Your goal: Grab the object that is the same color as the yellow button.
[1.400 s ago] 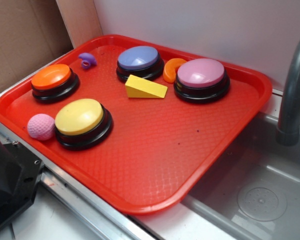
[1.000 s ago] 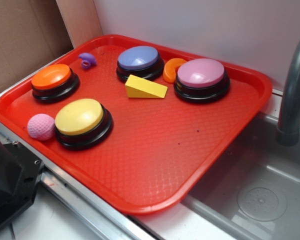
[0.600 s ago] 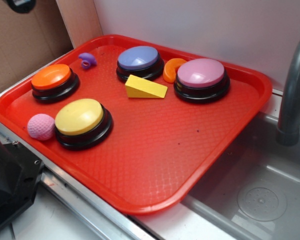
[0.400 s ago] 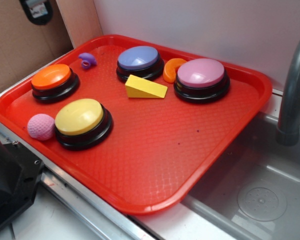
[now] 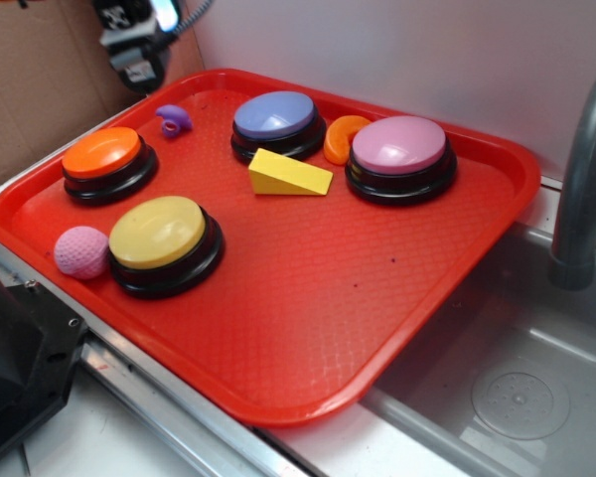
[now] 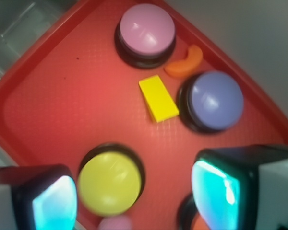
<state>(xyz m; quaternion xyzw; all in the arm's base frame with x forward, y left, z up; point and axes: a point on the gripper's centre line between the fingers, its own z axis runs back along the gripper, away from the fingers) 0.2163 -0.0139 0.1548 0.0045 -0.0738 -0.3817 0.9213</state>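
Both fingers (image 6: 216, 194) stand spread, empty, high above the red tray (image 6: 48, 105). Ahead of them, past the yellow button (image 6: 109, 182), lies the yellow wedge (image 6: 158, 98), touching nothing, just beside the purple button (image 6: 216, 100). Its smooth sloped face could slip from the pads, or a finger could catch that glossy dome.

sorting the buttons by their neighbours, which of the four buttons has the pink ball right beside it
The yellow button, at the tray's near-left corner. The pink ball sits against its left side; the orange, purple and pink buttons have no ball beside them.
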